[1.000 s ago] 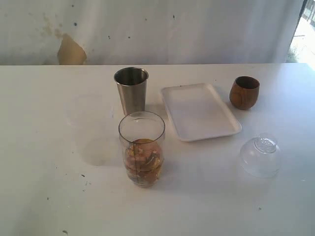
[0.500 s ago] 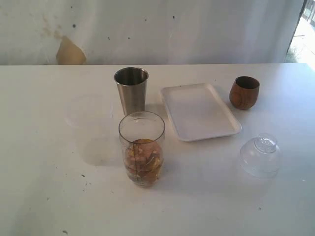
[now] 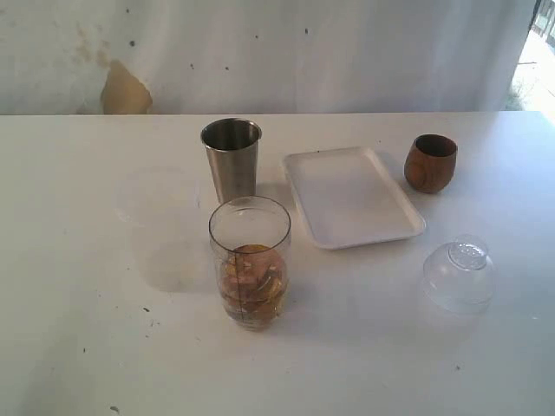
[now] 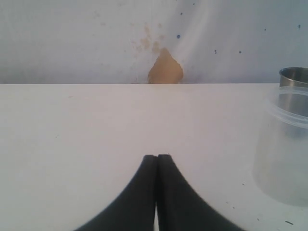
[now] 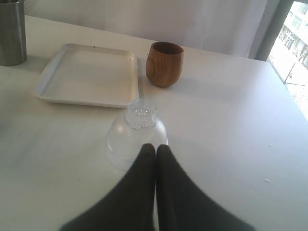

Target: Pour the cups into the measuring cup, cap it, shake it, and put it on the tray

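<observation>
I see both closed, empty: left gripper (image 4: 157, 159) well above the table (image 4: 72, 125), right gripper (image 5: 155, 149) beside the clear domed lid (image 5: 136, 137); measuring cup (image 3: 250, 260) uncapped.

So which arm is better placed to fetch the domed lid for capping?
Right, probably. The clear domed lid lies just ahead of the shut right gripper, on that arm's side of the table. The shut left gripper faces bare table, with only the faint translucent cup nearby.
</observation>
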### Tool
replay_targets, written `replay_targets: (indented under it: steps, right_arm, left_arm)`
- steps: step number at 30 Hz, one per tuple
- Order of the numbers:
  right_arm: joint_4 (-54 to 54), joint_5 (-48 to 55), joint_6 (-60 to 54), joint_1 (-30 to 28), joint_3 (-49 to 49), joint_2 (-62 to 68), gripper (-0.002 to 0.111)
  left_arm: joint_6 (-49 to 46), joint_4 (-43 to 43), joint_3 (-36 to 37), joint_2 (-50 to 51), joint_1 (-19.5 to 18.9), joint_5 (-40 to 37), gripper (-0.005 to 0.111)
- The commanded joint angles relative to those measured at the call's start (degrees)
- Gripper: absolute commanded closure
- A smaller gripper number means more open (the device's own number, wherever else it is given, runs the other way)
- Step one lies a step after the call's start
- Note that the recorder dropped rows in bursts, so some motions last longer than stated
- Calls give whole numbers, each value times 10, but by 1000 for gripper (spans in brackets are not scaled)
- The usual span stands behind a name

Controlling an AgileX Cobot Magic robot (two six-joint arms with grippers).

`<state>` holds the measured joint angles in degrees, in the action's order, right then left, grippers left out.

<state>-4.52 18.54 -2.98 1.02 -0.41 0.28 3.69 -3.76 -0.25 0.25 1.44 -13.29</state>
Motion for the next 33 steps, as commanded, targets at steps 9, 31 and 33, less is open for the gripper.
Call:
replay_targets:
  steps: [9,31,33]
  right_arm:
    - [-1,-5,2,-4,4,-3,108]
    - [-8,-310,189,-4,-99,36,108]
    - [-8,-201,131,-4,-177,106,108]
  left_arm:
    - [4,3,3,-2,-1,2,107]
    - [4,3,3,-2,-1,0,107]
    - [4,3,3,-2,-1,0,107]
